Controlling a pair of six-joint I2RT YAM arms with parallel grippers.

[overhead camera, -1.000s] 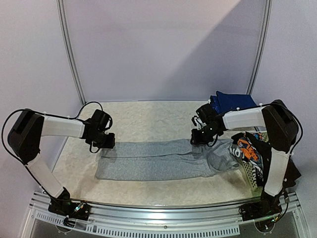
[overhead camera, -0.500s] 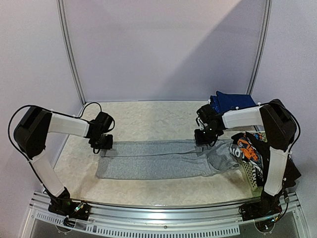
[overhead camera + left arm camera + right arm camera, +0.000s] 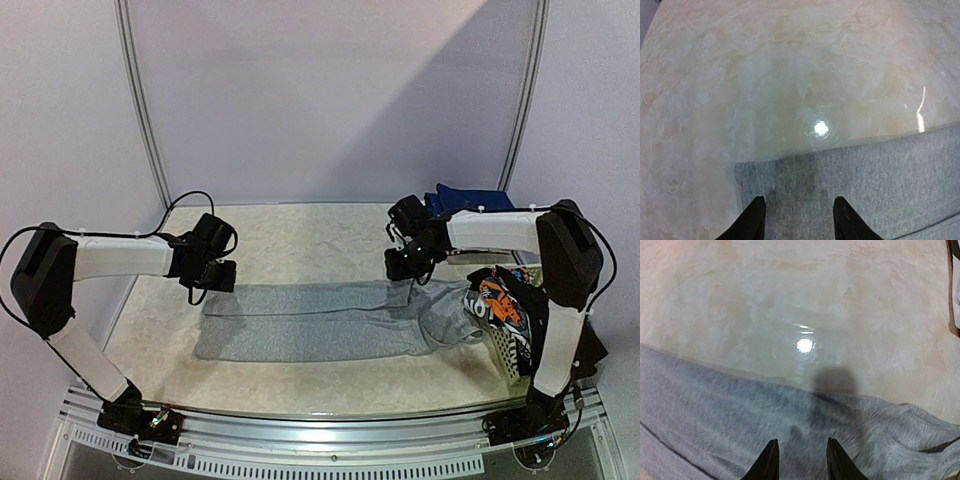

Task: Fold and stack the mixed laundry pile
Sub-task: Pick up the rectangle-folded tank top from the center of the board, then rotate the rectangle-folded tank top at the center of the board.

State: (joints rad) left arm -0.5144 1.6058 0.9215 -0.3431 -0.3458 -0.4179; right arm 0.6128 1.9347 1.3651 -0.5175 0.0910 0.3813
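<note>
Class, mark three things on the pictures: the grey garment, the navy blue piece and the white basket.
grey garment (image 3: 310, 322), top external view, middle of the flat cloth.
navy blue piece (image 3: 475, 198), top external view, its upper surface.
white basket (image 3: 507, 362), top external view, its near lattice wall.

A glossy cream tabletop with a marbled stone pattern (image 3: 300, 225) fills the middle of the room, closed in by plain pale lilac walls behind (image 3: 330, 90) and at either side. A slanting edge between a paler and a dimmer part crosses the back wall. Two thin grey metal poles (image 3: 140, 100) (image 3: 525, 90) rise from the far corners of the tabletop. A ribbed aluminium rail (image 3: 330, 440) runs along the near edge. A round white glare of overhead light (image 3: 821, 128) shines on the tabletop.
</note>
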